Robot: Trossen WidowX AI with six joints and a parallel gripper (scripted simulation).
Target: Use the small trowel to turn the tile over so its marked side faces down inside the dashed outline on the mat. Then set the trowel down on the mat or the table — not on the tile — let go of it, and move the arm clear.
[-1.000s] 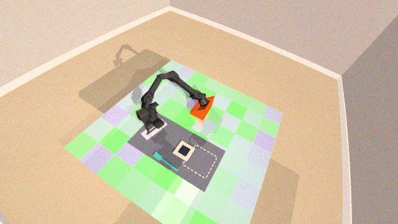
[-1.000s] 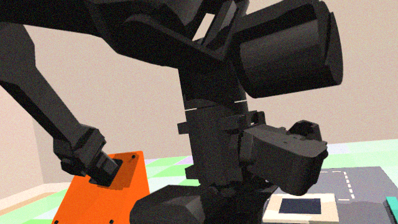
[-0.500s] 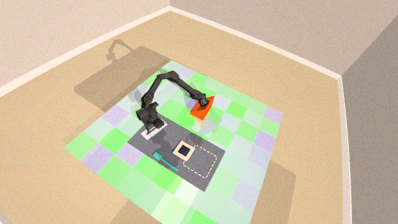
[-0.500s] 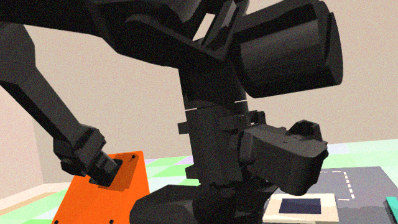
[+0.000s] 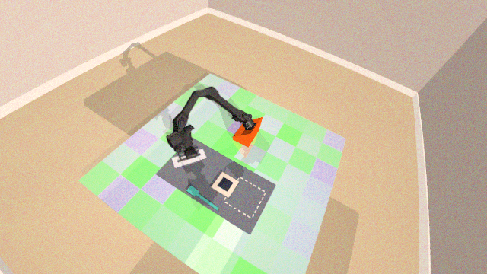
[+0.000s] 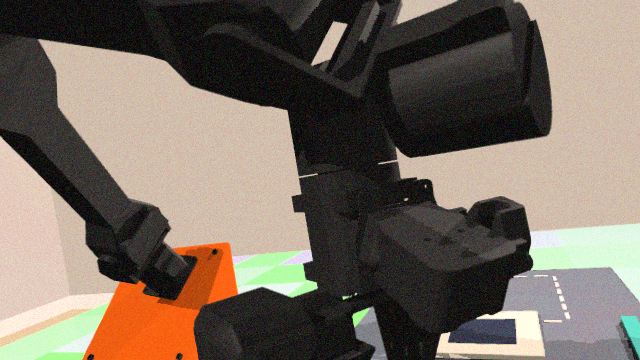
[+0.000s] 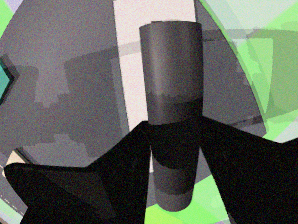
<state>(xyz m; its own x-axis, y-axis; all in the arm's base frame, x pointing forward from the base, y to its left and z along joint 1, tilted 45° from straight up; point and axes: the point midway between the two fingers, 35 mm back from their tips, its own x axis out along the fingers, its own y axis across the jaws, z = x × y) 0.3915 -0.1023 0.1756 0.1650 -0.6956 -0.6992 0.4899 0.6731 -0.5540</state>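
The trowel has a flat white blade (image 5: pixel 176 163) (image 7: pixel 132 30) and a dark round handle (image 7: pixel 172 65). The blade looks flat on the grey mat (image 5: pixel 173 176). My gripper (image 5: pixel 189 153) (image 7: pixel 172 125) is shut on the handle; in the exterior view the arm hides the fingertips. The tile (image 5: pixel 225 184) (image 6: pixel 482 331), beige with a dark square on its upper face, lies marked side up; only a corner shows in the wrist view. It lies at the left side of the dashed outline (image 5: pixel 252 217) (image 6: pixel 553 321), mostly or wholly outside it.
A teal long-handled tool (image 5: pixel 205 199) (image 6: pixel 631 330) (image 7: pixel 4 82) lies along the mat's front edge, near the tile. An orange slanted panel (image 5: pixel 243 138) (image 6: pixel 135 320) stands at the arm's base, behind the mat. A green and lilac checkered surface surrounds the mat.
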